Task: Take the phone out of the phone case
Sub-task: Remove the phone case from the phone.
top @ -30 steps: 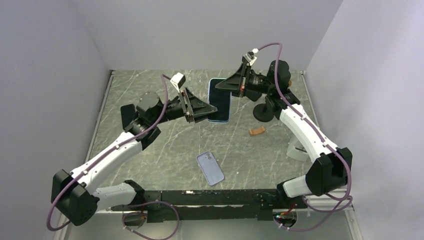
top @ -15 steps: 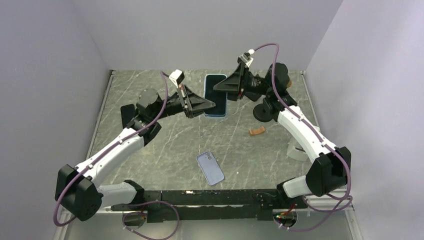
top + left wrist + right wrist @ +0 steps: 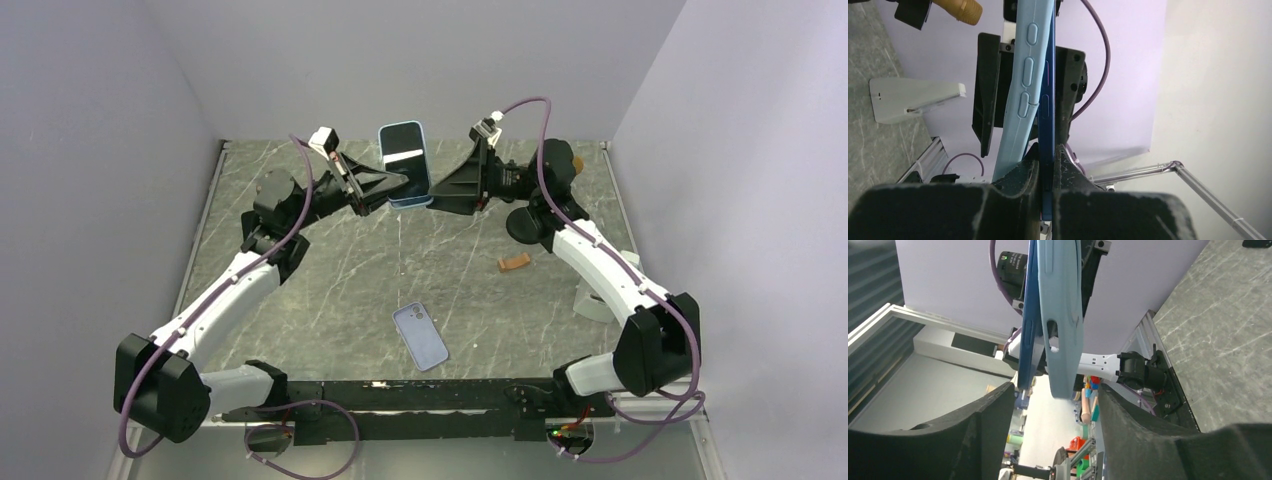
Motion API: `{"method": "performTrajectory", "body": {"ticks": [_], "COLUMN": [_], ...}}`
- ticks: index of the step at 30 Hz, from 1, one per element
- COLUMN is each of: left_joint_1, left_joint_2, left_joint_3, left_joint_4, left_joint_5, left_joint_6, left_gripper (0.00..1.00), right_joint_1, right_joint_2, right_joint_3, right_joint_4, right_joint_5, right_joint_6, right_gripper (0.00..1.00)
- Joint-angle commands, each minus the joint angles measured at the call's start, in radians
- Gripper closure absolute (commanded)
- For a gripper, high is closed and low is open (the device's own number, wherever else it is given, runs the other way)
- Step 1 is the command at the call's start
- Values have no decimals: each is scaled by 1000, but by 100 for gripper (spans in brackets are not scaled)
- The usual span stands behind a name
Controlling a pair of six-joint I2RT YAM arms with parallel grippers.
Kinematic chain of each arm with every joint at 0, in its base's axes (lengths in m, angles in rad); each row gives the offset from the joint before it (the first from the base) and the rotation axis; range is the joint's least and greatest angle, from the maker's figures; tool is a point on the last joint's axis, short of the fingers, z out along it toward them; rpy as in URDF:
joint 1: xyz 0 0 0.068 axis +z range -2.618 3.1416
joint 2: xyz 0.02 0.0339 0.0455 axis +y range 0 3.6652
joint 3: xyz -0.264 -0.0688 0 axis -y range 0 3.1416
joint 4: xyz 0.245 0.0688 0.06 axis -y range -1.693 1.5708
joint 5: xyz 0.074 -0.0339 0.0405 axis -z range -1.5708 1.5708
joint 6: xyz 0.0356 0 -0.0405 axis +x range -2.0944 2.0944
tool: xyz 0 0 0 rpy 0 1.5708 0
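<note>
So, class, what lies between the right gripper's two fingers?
The dark blue phone and its light blue case, edge-on and partly separated, as the right wrist view shows.

The phone has a glossy dark glass screen catching a bright reflection, while the light blue phone case looks smooth and matt, like soft plastic. The desk is dull grey veined stone-look, and the fingers of the left pincer are grainy matt black.

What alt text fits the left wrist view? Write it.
The left gripper is shut on the edge of a dark blue phone, whose light blue case sits partly off it. The right gripper's open fingers flank both; a white stand sits at left.
</note>
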Motion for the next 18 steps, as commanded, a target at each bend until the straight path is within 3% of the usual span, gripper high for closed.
{"method": "performTrajectory", "body": {"ticks": [1,10,18], "left_joint_1": [21,25,6], "left_joint_2": [-39,-45,-44], "left_joint_3": [49,46,61], "left_joint_4": [119,113,96], "left_joint_5": [1,5,0], "left_joint_6": [-38,-40,-23], "left_gripper": [100,100,100], "right_joint_1": [-19,-17,39], "right_joint_2": [-52,-34,19], "right_joint_3": [-14,-15,47], "right_joint_4": [20,47,27], "right_joint_5": [-17,-9,8], "right_joint_6": [-38,-27,-46], "right_gripper": [40,55,58]}}
